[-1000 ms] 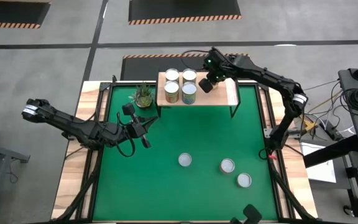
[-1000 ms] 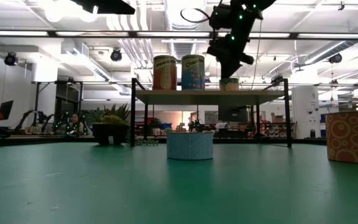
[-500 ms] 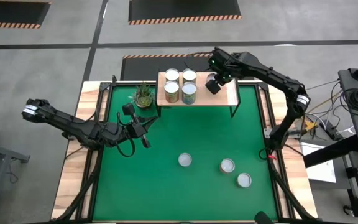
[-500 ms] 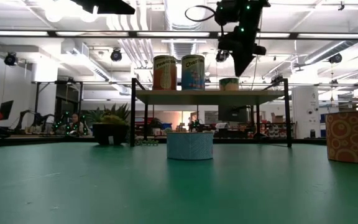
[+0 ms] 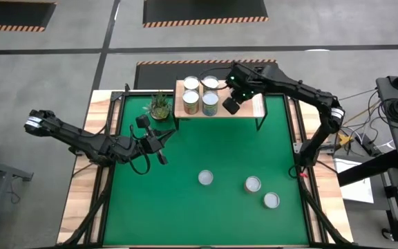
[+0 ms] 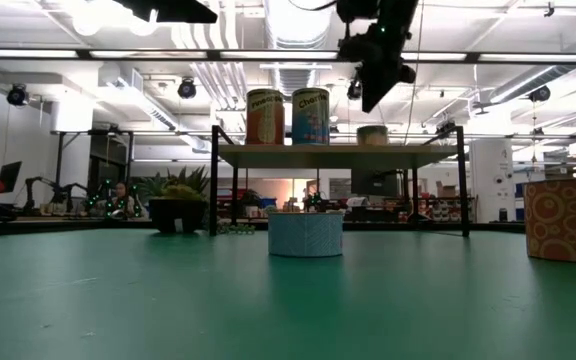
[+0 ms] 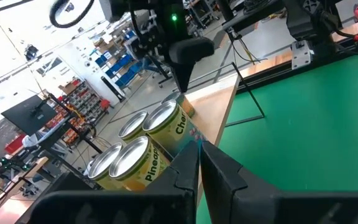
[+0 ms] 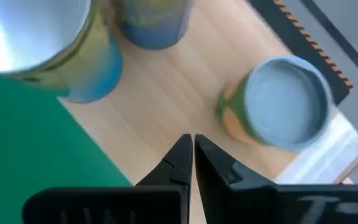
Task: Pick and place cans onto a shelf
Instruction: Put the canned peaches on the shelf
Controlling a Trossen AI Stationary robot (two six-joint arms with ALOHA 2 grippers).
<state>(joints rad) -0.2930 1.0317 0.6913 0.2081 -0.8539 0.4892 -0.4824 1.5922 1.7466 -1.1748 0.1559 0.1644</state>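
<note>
The pale wood shelf stands on thin black legs at the far edge of the green mat. On it stand several tall labelled cans and one short can. Three more cans stand on the mat near the front. My right gripper hangs shut above the shelf's front part, between the tall cans and the short can, touching none. My left gripper is shut with nothing in it, held still above the mat's left part, pointing at the shelf.
A small potted plant stands on the mat just left of the shelf. The shelf board has bare room on its right half. The mat's middle lies between the shelf and the loose cans.
My right gripper, shut throughout, has swung above the shelf: first a little toward the table's right edge, then toward the near edge and left, rising slightly. The short can stays on the shelf.
</note>
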